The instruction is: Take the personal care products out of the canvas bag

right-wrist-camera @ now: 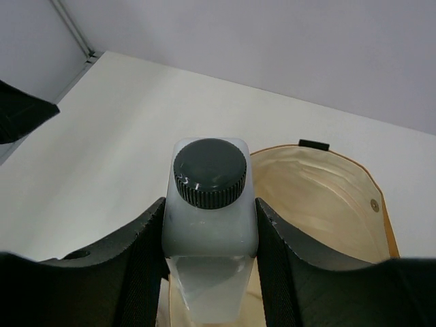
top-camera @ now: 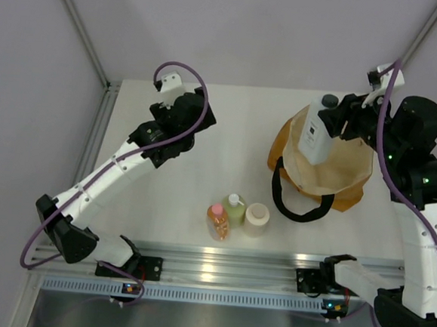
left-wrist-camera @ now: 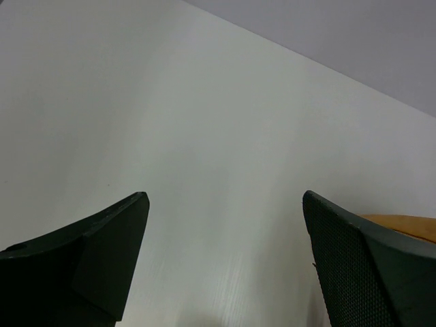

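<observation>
The tan-orange canvas bag (top-camera: 350, 174) lies open at the right with its cream lining up and a black handle (top-camera: 300, 208) in front. My right gripper (top-camera: 341, 122) is shut on the clear-white bottle with the black cap (top-camera: 317, 130) and holds it above the bag's left rim. In the right wrist view the bottle (right-wrist-camera: 210, 231) sits between both fingers, over the bag's opening (right-wrist-camera: 320, 204). The orange bottle (top-camera: 217, 221), the yellow-green bottle (top-camera: 234, 208) and the squat cream bottle (top-camera: 256, 219) stand together on the table. My left gripper (left-wrist-camera: 225, 225) is open and empty over bare table.
A metal rail (top-camera: 218, 269) runs along the near table edge. An upright frame post (top-camera: 78, 24) stands at the far left corner. An orange edge of the bag (left-wrist-camera: 402, 225) shows at the right of the left wrist view.
</observation>
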You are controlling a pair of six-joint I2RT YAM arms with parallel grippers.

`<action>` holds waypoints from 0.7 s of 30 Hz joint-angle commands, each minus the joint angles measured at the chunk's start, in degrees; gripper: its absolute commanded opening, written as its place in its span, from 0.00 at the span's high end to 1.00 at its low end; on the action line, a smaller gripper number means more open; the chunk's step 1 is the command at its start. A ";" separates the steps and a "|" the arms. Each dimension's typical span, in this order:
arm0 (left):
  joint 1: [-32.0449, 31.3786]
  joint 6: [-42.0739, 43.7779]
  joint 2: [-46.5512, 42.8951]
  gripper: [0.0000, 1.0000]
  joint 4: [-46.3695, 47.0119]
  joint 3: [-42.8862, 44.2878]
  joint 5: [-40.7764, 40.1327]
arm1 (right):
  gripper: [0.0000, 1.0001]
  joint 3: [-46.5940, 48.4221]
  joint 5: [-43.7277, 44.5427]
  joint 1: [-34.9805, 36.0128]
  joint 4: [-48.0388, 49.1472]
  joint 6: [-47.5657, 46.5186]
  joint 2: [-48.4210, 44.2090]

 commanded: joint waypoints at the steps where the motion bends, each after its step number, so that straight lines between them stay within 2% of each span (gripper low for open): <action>1: 0.74 0.18 -3.04 0.02 -0.67 -1.33 0.28 | 1.00 6.40 -4.94 0.75 16.61 2.48 0.21; 10: 3.72 0.62 -6.28 0.02 -0.67 -6.16 0.81 | 1.00 10.35 -10.47 2.50 19.35 4.24 5.74; 13: 4.52 0.53 -6.90 0.02 -0.67 -7.48 1.25 | 1.00 10.97 -9.78 5.49 20.14 3.89 8.38; 17: 5.92 1.05 -8.13 0.02 -0.67 -8.62 1.60 | 1.00 13.43 -5.83 13.91 21.10 0.74 12.69; 21: 7.07 1.93 -9.36 0.02 -0.67 -9.41 1.69 | 1.00 14.32 -3.89 18.76 24.51 0.55 16.73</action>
